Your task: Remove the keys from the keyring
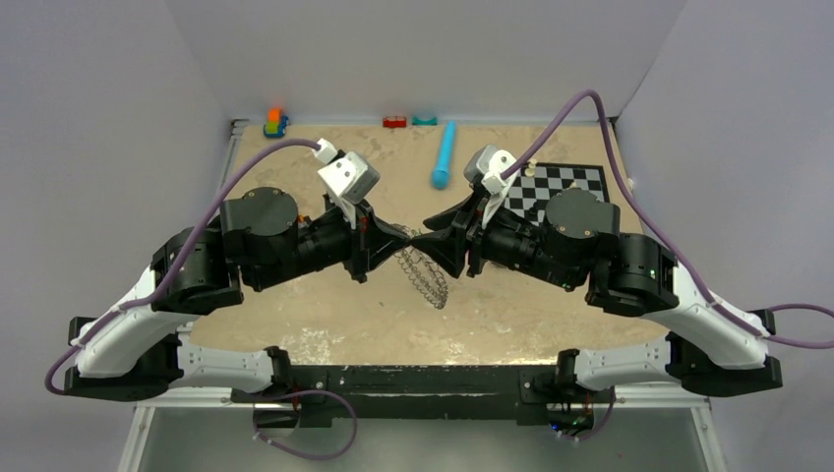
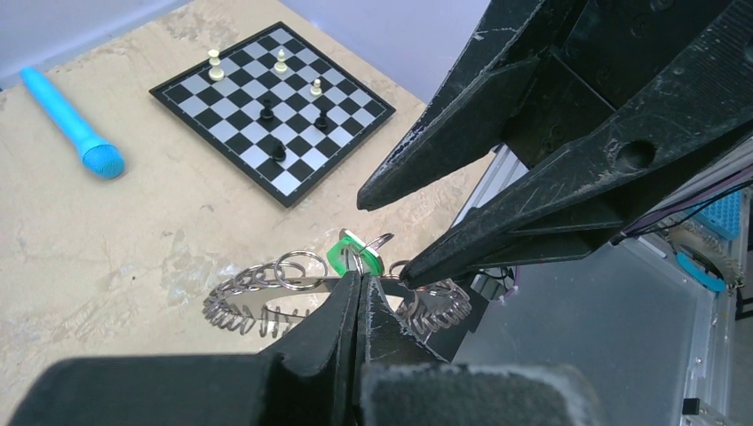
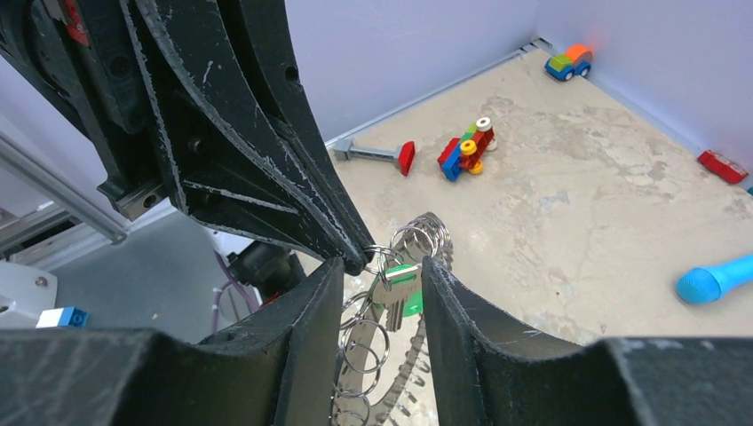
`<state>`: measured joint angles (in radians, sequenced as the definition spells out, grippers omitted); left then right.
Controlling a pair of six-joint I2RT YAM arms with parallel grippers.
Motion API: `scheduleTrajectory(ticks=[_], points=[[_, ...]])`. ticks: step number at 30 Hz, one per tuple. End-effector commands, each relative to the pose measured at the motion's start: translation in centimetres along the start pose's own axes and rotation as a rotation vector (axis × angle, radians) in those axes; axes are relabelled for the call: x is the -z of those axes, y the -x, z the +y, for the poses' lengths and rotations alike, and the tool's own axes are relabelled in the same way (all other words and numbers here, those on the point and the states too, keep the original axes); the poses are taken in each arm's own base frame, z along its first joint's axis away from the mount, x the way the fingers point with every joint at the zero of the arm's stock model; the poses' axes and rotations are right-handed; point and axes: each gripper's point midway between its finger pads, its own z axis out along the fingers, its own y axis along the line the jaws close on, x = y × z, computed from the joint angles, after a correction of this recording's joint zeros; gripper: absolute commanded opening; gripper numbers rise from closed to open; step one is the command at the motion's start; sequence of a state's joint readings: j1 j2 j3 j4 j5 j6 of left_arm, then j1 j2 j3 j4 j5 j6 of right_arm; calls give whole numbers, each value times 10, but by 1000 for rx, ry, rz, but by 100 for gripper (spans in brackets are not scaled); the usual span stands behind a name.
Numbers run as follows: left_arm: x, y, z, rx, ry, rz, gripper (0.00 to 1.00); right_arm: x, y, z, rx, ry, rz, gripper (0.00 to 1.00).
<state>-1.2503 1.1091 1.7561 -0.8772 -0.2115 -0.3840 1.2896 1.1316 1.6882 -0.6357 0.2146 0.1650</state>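
The keyring [image 1: 425, 275], a large thin metal hoop rimmed with many small silver rings, hangs in the air between both grippers. It also shows in the left wrist view [image 2: 257, 297] and the right wrist view [image 3: 410, 359]. A silver key with a bright green head [image 2: 342, 253] hangs at its top. My left gripper [image 1: 405, 239] is shut on the hoop right beside that key [image 2: 360, 280]. My right gripper [image 1: 421, 241] is open, tip to tip with the left. Its two fingers stand either side of the green key [image 3: 397, 284] without touching it [image 3: 382, 264].
A chessboard [image 1: 561, 187] with a few pieces lies at the back right. A blue cylinder [image 1: 445, 154] lies at the back middle. A toy car [image 1: 275, 123], a red piece [image 1: 394, 122] and a teal piece [image 1: 425, 120] line the far wall. A brick figure [image 3: 466, 146] lies on the sandy table.
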Motion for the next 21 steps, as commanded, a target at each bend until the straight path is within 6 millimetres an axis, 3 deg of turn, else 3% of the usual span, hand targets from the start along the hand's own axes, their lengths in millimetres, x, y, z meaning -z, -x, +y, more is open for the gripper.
scheduleTrajectory(ticks=[1,21], points=[[11,34,-13,39,-56,-111,0,2,11,4,4,16,-32,42],[14,35,-14,37,-66,-116,0,-7,7,6,8,18,-17,33]])
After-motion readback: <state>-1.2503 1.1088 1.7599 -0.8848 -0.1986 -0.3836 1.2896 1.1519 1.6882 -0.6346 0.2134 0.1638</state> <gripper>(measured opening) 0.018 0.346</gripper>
